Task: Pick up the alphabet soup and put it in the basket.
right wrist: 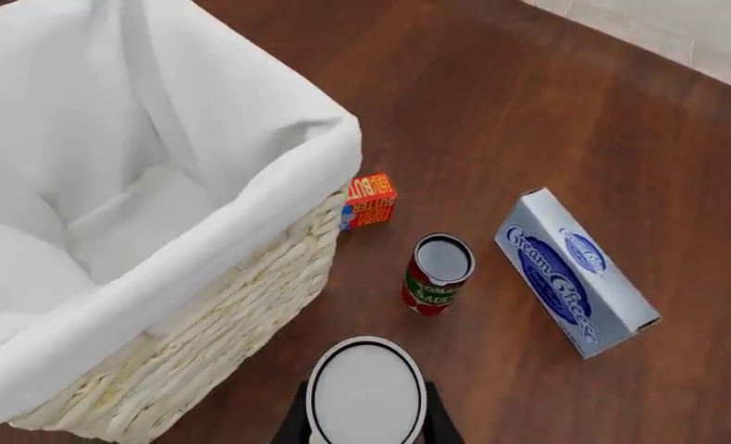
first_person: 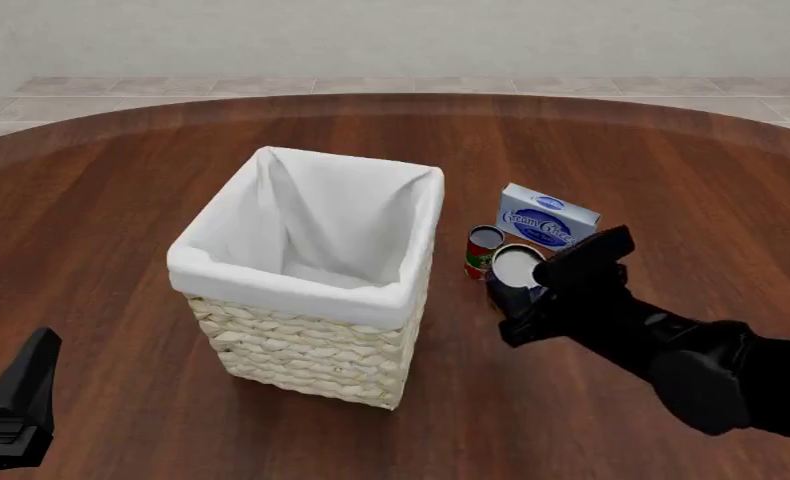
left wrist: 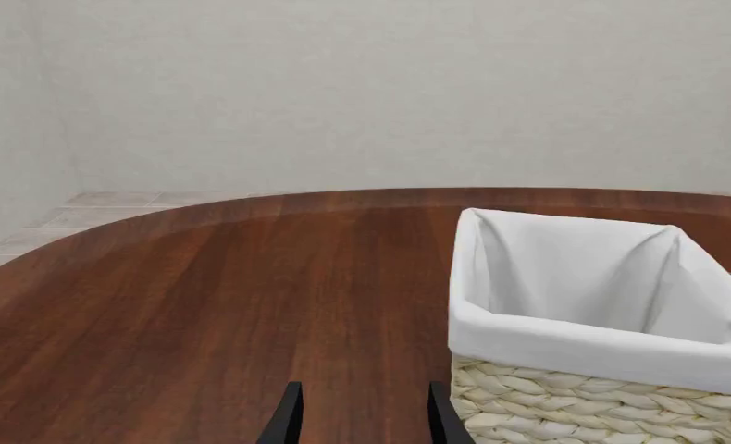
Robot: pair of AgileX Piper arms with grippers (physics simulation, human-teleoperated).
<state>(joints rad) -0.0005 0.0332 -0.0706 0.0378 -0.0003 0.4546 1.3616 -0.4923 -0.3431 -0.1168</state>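
The alphabet soup point(right wrist: 367, 392) shows its pale silvery top between the two dark fingers of my right gripper point(right wrist: 365, 427), which is shut on it. In the front view the can point(first_person: 517, 267) sits just right of the basket point(first_person: 312, 300), with the right gripper point(first_person: 521, 296) around it. I cannot tell whether the can is off the table. The basket point(right wrist: 155, 351) is cream wicker with a white cloth lining and nothing inside. My left gripper point(first_person: 16, 398) hangs open at the near left, well away from the basket; its fingers point(left wrist: 284, 418) hold nothing.
A red-and-green can point(first_person: 483, 250) stands right beside the soup, with a blue-and-white cream cheese box point(first_person: 547, 220) behind them. A small orange box point(right wrist: 371, 201) lies against the basket's far side. The wooden table point(first_person: 102, 200) curves away at the far edge.
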